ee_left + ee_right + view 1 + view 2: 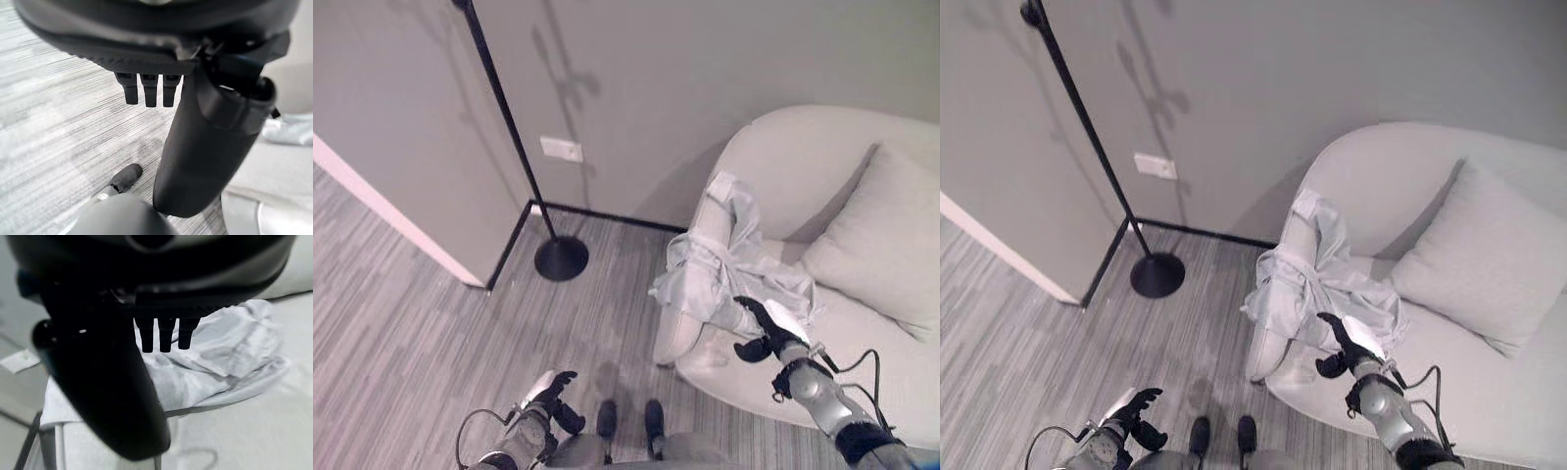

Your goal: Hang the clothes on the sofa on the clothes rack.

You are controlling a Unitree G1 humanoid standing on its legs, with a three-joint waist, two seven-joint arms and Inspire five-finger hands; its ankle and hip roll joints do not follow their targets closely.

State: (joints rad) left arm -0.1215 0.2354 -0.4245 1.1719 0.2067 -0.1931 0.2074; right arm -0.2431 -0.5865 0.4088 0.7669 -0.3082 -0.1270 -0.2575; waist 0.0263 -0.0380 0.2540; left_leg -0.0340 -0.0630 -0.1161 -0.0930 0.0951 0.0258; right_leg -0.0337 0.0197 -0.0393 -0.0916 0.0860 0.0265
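The right robot hand [766, 333] reaches with straight, spread fingers over the pale shirt [724, 264] draped across the sofa [803, 166] arm; the left robot hand [553, 392] hangs low, relaxed.

Clothes rack [509, 127] top cut off — right hand [766, 333] perhaps touching the garment [724, 264], unclear.

My head stereo pair looks steeply down; both eyes share the sofa [862, 392], clothes [724, 264] and rack [514, 147]. Right wrist cam sits close, facing the clothes. Left wrist cam faces the floor [58, 122].
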